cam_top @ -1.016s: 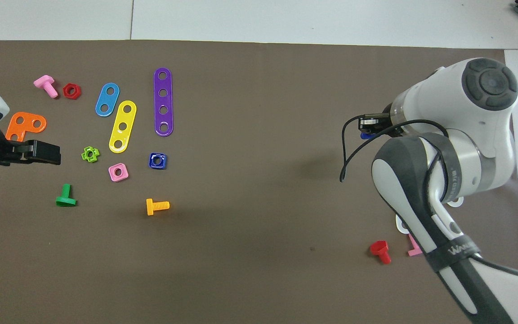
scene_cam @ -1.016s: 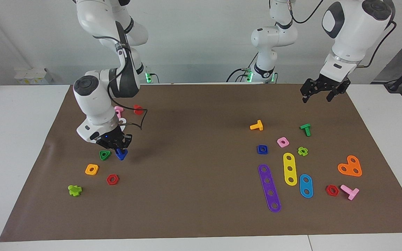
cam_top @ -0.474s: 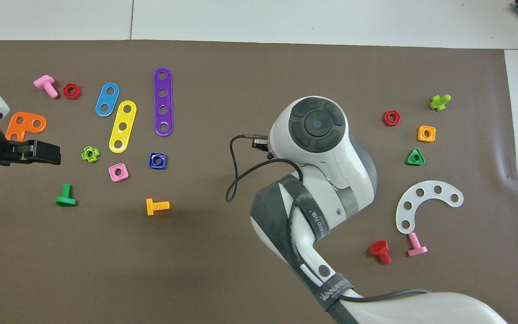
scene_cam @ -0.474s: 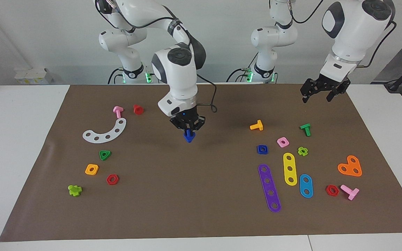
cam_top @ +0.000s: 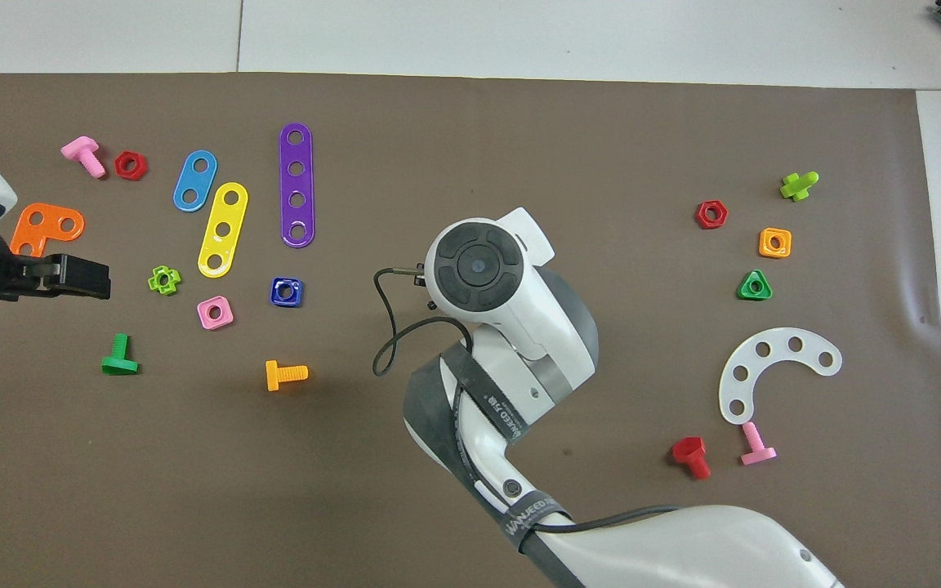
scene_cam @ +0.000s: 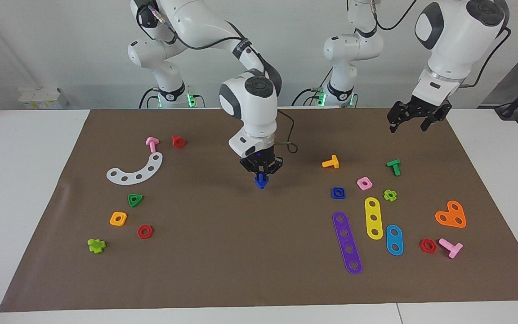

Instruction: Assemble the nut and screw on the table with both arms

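right hand (scene_cam: 261, 173) pinches screw (scene_cam: 261, 182) above mid-bench | left hand (scene_cam: 413, 120) spread, waiting | nut (scene_cam: 338, 193) unpicked, joining undone

The right gripper (scene_cam: 261, 170) points straight down at frame centre, clamped; the left gripper (scene_cam: 414, 120) waits upper right, fingers spread.

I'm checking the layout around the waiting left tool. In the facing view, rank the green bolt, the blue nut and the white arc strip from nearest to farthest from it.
From the left tool, waiting over the mat:
1. Green bolt, almost under it.
2. Blue nut, toward the table's middle.
3. White arc strip, at the right arm's end.
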Controlling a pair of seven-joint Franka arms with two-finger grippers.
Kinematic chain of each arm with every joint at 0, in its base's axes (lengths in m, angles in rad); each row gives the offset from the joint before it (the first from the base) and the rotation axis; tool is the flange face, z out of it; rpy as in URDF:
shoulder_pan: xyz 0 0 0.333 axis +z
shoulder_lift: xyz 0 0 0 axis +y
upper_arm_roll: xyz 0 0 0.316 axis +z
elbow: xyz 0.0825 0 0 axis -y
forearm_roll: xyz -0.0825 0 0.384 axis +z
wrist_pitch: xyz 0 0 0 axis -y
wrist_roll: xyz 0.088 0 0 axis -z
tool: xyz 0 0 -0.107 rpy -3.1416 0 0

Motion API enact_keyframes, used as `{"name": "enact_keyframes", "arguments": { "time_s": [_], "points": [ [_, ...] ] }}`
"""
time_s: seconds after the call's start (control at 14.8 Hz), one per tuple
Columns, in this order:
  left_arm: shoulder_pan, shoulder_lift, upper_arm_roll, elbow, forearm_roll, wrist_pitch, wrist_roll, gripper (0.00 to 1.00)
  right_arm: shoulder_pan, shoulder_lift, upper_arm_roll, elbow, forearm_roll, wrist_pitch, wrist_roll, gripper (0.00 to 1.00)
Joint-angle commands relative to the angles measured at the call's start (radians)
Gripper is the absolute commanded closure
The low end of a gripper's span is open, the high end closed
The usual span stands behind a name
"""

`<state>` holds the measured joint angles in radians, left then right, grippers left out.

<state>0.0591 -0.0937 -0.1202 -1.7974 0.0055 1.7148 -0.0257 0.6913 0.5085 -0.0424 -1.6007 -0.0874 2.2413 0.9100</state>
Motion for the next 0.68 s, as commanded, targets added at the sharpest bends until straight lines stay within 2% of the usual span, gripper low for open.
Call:
{"name": "enact_keyframes", "arguments": {
  "time_s": [0.0, 0.2, 0.27, 0.34, 0.61],
  "points": [
    [0.001, -0.029, 0.002, -0.027, -0.013, -0.004, -0.008, 0.0, 0.008, 0.028, -0.002, -0.004, -0.021, 0.061, 0.032, 1.0],
    [-0.013, -0.029, 0.001, -0.028, -0.013, 0.016, -0.002, 0.0, 0.004, 0.031, -0.002, -0.053, -0.029, 0.107, 0.035, 0.99],
    [-0.013, -0.029, 0.001, -0.028, -0.013, 0.017, -0.002, 0.0, 0.004, 0.031, -0.002, -0.058, -0.029, 0.11, 0.038, 0.4],
    [-0.013, -0.029, 0.001, -0.03, -0.013, 0.026, -0.01, 0.0, 0.004, 0.031, -0.004, -0.061, -0.029, 0.112, 0.038, 0.0],
    [-0.015, -0.034, -0.003, -0.043, -0.013, 0.042, 0.024, 0.0, -0.002, -0.002, -0.002, -0.05, -0.02, 0.092, 0.093, 0.0]
  ]
}}
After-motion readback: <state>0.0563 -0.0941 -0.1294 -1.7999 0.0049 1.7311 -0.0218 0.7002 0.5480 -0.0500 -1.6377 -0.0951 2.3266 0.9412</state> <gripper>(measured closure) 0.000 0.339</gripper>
